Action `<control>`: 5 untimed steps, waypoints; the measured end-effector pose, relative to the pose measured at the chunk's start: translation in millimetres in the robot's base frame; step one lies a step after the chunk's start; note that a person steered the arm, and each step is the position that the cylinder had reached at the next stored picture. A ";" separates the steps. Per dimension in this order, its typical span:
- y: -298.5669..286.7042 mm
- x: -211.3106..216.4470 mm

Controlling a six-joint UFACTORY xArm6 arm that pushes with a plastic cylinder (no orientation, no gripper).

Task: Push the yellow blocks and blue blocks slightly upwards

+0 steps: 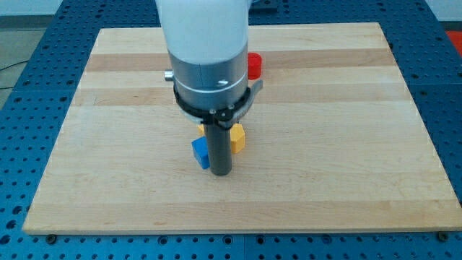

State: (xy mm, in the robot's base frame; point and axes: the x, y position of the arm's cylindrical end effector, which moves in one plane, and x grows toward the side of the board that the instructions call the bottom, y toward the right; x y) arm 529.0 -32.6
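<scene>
Blue block point(200, 152) touching my tip point(221, 174), yellow block point(237, 139) just beside, red block point(254, 66) apart.

The arm point(204, 29) comes in from the view's top as a broad white cylinder with a smooth, plain shell. Below it sits a grey metal band with a small stud on its left side, ringed underneath by a black collar, perhaps a clamp. From the collar a straight dark rod drops, round and matte, down to my tip point(221, 174).
</scene>
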 end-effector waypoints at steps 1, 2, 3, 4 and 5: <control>0.0 -28.6; 4.1 -1.3; -8.5 12.7; -15.7 -6.3; -20.0 -13.2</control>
